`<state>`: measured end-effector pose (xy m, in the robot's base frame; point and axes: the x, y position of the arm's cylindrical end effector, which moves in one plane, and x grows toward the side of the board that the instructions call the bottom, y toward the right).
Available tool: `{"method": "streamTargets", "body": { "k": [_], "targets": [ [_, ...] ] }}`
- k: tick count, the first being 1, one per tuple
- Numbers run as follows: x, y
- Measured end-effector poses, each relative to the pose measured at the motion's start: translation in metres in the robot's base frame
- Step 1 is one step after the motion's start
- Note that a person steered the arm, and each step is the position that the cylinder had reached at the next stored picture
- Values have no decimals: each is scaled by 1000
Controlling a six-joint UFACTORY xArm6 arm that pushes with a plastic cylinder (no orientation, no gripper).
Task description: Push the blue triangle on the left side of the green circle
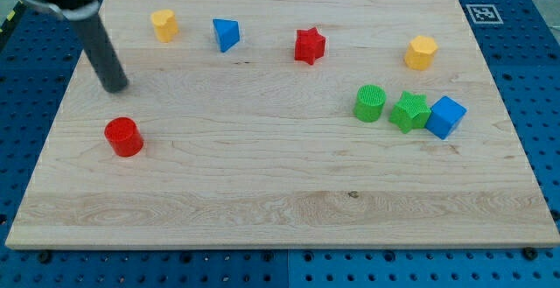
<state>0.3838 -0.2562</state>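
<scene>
Light wood-grain board (262,192) on blue pegboard table (542,78). Blue triangle (226,34), green circle (370,103), green star (409,111), blue cube (446,117), red star (309,45), red cylinder (123,136), 2 yellow blocks (164,24) (421,52). Dark rod (103,53). B/w marker (481,13).

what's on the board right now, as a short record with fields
tip: view's left, above the red cylinder, touching no block
blue triangle: top, between yellow block and red star
green circle: right of centre, bare board on its left
green star: right of the circle, close beside it
blue cube: against the star's right
yellow hexagon: upper right
task state: triangle far from the circle, not yet pushed there
</scene>
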Motion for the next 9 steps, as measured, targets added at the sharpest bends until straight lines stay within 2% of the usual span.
{"method": "streamTargets", "body": {
  "k": [1, 2, 3, 4, 5, 6, 7, 9],
  "targets": [
    [-49, -49],
    [-105, -20],
    [-144, 65],
    [-146, 159],
    [-95, 205],
    [-34, 211],
    [-33, 217],
    [-137, 208]
  ]
}}
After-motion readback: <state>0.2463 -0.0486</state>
